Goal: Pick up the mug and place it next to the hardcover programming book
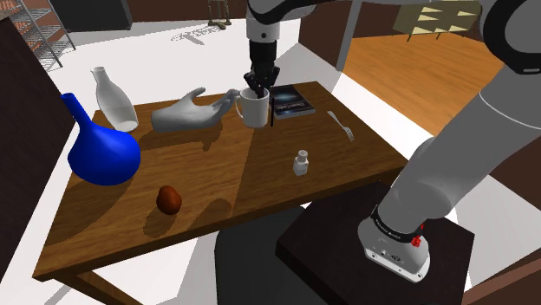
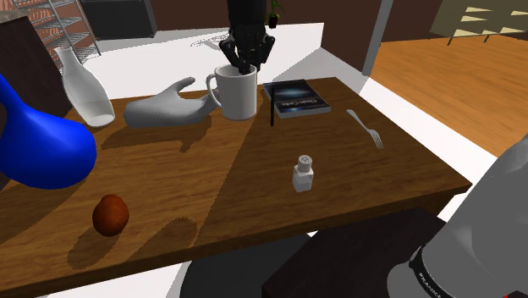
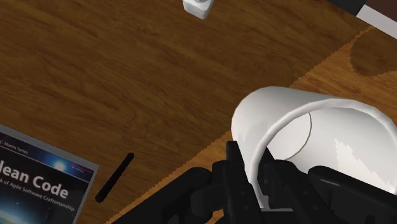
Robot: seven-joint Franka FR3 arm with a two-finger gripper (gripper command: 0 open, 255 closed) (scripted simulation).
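A white mug stands upright at the far middle of the wooden table, close beside a dark hardcover book titled "Clean Code". My black gripper comes down from above and is shut on the mug's rim, one finger inside and one outside. The handle points toward the white hand model. Whether the mug rests on the table or hangs just above it I cannot tell. A thin black pen lies between mug and book.
A white hand model lies right beside the mug. Further off are a white bottle, a blue vase, a reddish-brown ball, a small shaker and a fork.
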